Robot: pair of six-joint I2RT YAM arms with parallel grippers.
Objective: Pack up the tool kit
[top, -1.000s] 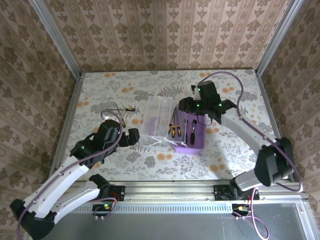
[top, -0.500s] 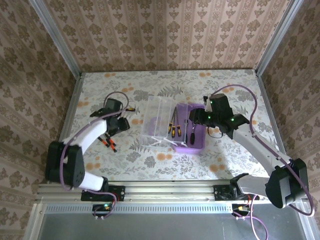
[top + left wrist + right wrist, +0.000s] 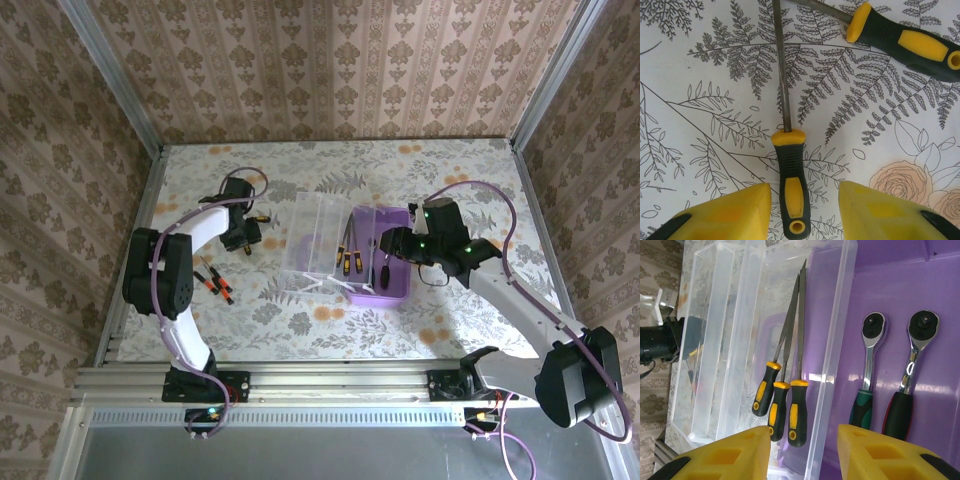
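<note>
Three files (image 3: 782,400) lie in the clear lid (image 3: 715,340) beside your purple box (image 3: 950,300), mid-table. Your right wrist view adds two ratchets (image 3: 867,365) inside the box. Right gripper (image 3: 804,435) is spread and empty. Left gripper (image 3: 804,189) is spread too, straddling a loose file (image 3: 789,185) on the table (image 3: 700,125) without touching it.

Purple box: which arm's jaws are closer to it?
Right. The right arm holds its jaws over the purple box; the left arm has its jaws left of the clear tray, straddling a file.

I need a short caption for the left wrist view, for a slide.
Left gripper, open, astride a file on the fern-printed table; a second file lies beyond.
</note>
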